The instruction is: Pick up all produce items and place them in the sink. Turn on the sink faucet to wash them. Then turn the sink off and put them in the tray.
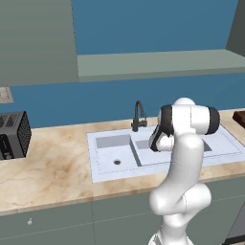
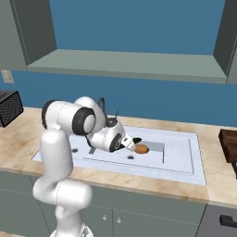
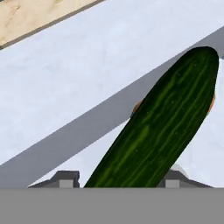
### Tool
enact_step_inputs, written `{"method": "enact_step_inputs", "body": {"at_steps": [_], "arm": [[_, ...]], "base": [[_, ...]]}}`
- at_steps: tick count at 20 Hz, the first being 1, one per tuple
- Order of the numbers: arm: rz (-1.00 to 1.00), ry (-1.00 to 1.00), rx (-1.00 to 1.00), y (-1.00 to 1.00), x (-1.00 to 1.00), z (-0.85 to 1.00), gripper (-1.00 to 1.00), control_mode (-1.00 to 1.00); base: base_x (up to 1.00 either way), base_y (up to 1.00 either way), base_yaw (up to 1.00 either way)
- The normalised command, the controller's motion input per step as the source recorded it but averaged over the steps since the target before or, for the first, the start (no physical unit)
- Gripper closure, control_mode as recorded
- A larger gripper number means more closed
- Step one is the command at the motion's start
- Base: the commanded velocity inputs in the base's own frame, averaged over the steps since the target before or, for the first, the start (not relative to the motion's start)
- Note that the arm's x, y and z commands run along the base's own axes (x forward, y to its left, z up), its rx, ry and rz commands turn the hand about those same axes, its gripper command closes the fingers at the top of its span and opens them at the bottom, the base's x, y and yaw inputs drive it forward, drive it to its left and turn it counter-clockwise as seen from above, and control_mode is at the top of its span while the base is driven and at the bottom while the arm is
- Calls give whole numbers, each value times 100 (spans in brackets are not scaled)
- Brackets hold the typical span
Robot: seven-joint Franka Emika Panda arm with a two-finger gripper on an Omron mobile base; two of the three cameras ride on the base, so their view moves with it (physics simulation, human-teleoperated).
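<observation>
Kitchen sim: marbled tan desk [image 2: 18,139] under a blue wall, pale double-basin sink [image 2: 183,162] set in it.

Nearest: white arm reaches down into the larger basin. Hand [image 3: 118,180] sits low in it, fingertips [image 3: 65,178] on either side of the cucumber [image 3: 162,127], which runs lengthwise up between them. Looks clamped on the cucumber, jaws part closed against its flanks. Whether it is lifted or resting on the basin floor, can't tell.

Under the cucumber, short of its far end: potato [image 2: 141,149], on the basin floor near the back wall, close to or touching the cucumber; only an orange-brown sliver of it peeks out in the hand view. Green tip also visible beside the hand in the right base view.

Further back: black gooseneck faucet [image 1: 139,116] at the sink's rear edge, by the basin divider. Dark brown tray [image 2: 228,144] at the desk's right edge, well apart from the sink. Black toaster [image 1: 13,135] at the left end.

Judgement: both produce items are in the sink, so this reads as grasping the cucumber for the tray. Do it well:
- confirm a firm grip before lifting; the skin looks slick
- grip seems near one end, so expect droop
- lift straight up, clear the basin rim
- avoid nudging the potato
- swing wide of the faucet
</observation>
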Motion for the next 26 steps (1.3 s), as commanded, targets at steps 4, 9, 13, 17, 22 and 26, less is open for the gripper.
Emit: {"method": "enact_step_inputs", "body": {"at_steps": [4, 9, 13, 17, 22, 26], "arm": [[-8, 0, 0, -9, -1, 72, 100, -100], [-10, 3, 1, -18, 0, 79, 100, -100], [-13, 10, 0, -28, 0, 62, 100, -100], [-15, 6, 0, -41, 0, 30, 100, -100], [-16, 3, 0, -54, 0, 10, 100, -100], [-16, 1, 0, -64, 0, 0, 100, -100]], "base": [[0, 0, 0], [0, 0, 0], [0, 0, 0], [0, 0, 0], [0, 0, 0], [0, 0, 0]]}}
